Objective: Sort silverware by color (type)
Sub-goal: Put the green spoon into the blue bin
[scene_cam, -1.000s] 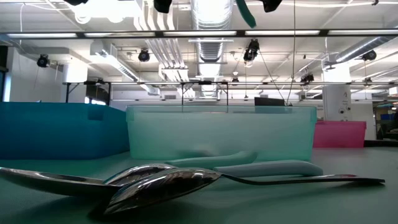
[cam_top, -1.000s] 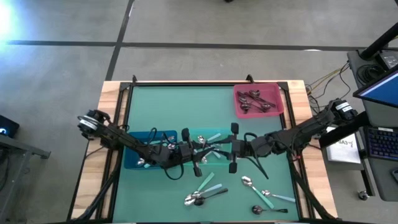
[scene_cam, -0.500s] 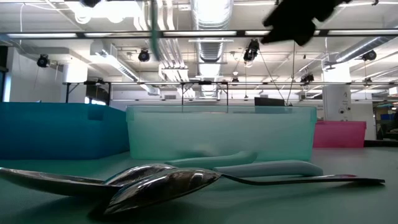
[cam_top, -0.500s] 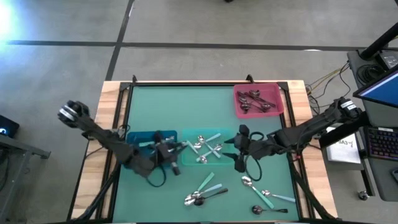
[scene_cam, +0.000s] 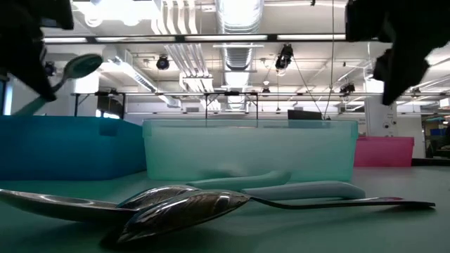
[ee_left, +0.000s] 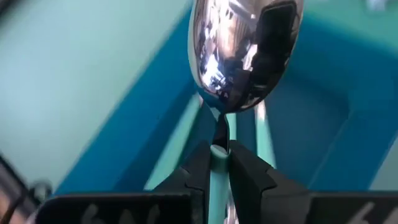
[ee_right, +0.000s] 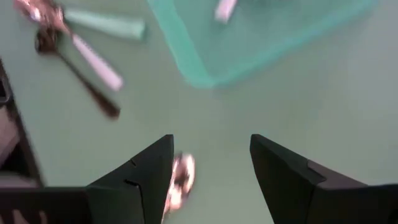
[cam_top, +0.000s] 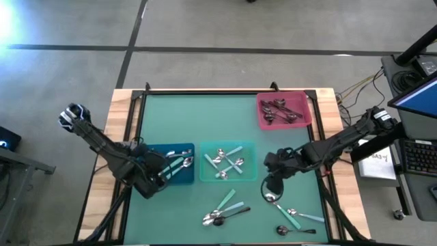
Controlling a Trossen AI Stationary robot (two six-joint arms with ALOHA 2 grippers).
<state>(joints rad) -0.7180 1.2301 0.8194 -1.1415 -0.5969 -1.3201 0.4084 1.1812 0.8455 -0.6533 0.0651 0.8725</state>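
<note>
High view: left pincer [cam_top: 166, 174] over blue bin [cam_top: 183, 175], closed on teal-handled spoon [cam_top: 179, 164]. Right pincer [cam_top: 272, 183] above green surface [cam_top: 205, 116] near loose spoons [cam_top: 283, 212].

Low view: spoon bowl raised above blue bin.

Left wrist view: fingers [ee_left: 198, 168] clamp teal handle.

Right wrist view: pincer half open, empty.

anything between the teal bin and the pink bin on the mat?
Bare mat. In the high view the stretch from the teal bin up to the pink bin holds nothing; the open right gripper hangs beside the teal bin, off that line.
</note>
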